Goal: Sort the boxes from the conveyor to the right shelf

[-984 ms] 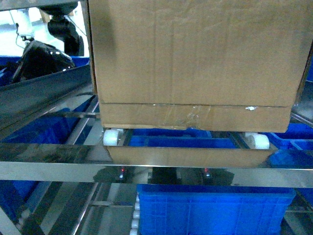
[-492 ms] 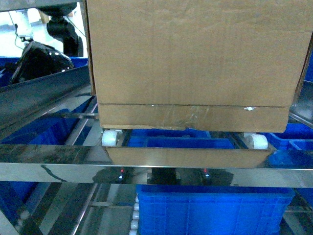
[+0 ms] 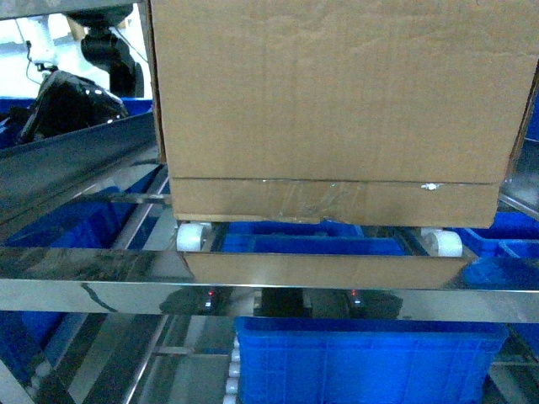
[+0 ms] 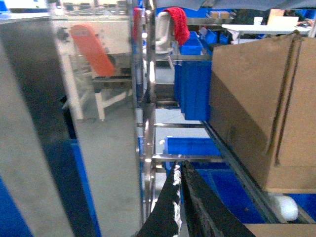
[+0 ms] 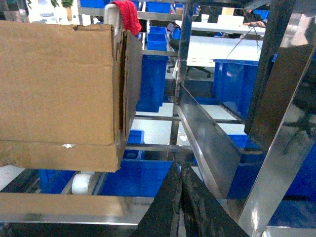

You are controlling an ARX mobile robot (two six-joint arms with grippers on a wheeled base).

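A large brown cardboard box sits on the conveyor, resting on white roller wheels just behind the shiny front rail. In the left wrist view the box stands to the right of my left gripper, which is shut and holds nothing. The right wrist view shows the box to the left of my right gripper, also shut and holding nothing. Neither gripper touches the box. Neither gripper shows in the head view. The conveyor is in view.
Blue plastic bins sit below the conveyor level and behind it. A slanted steel side panel runs close to the right gripper. A steel upright stands left of the left gripper. A red cloth hangs at the back.
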